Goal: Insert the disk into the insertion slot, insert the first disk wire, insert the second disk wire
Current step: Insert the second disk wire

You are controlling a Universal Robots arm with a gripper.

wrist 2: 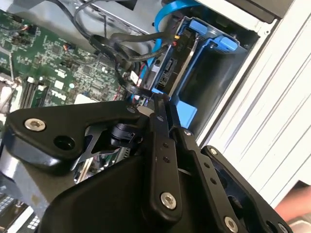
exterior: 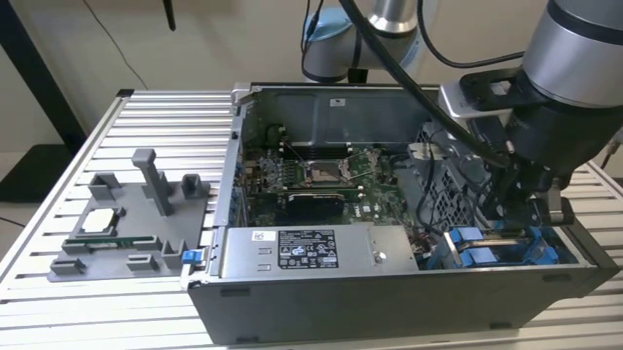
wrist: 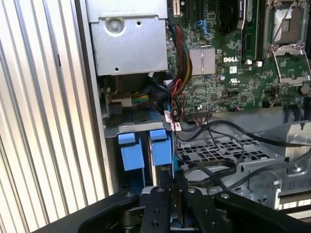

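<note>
We have the gripper (wrist: 171,190) with fingers pressed together just above the disk (wrist: 162,151), already seated in the insertion slot (exterior: 501,244), where loose black cables (wrist: 218,167) could snag it.

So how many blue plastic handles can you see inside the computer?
2, in the first wrist view: one blue handle nearer the case wall, the other blue handle beside it by the gripper. More may be hidden.
</note>
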